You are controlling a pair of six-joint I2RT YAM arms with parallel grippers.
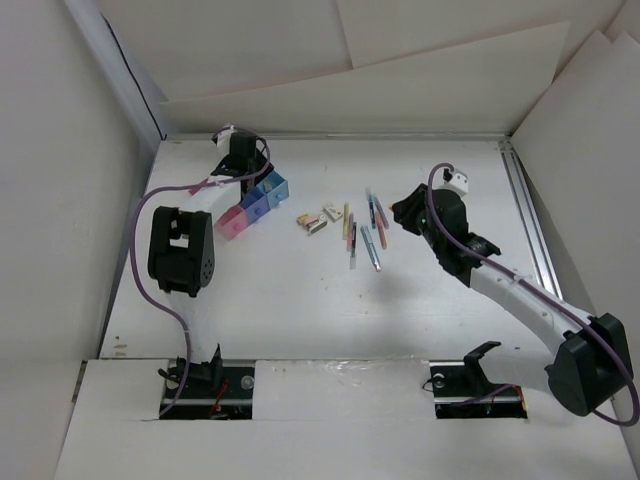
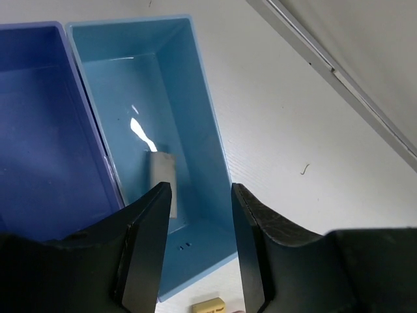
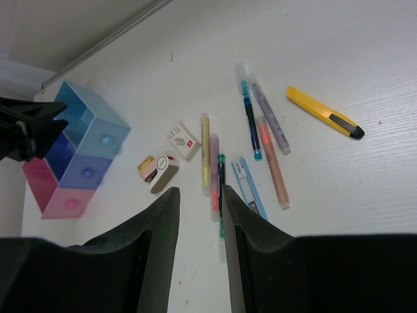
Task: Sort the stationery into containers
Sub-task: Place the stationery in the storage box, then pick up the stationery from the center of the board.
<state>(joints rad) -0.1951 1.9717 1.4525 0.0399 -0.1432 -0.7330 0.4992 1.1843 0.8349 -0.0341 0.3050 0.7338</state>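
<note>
The containers (image 1: 256, 206) are joined bins, pink, dark blue and light blue, at the back left. My left gripper (image 1: 247, 176) hangs open over the light blue bin (image 2: 182, 98), where a whitish stubby piece (image 2: 161, 177) lies on the floor below the fingers; nothing is between the jaws (image 2: 200, 189). The stationery (image 1: 362, 232) is loose mid-table: a yellow pen (image 3: 206, 153), a pink one (image 3: 214, 171), a green-black one (image 3: 221, 186), an orange one (image 3: 272, 164) and a blue one (image 3: 249, 114). My right gripper (image 3: 200, 192) hovers open above their near ends, holding nothing.
Small erasers (image 1: 315, 220) lie between the bins and the pens; one yellowish piece (image 2: 208, 305) sits just outside the light blue bin. A yellow cutter (image 3: 322, 112) lies right of the pens. A metal rail (image 1: 530, 230) runs along the table's right edge.
</note>
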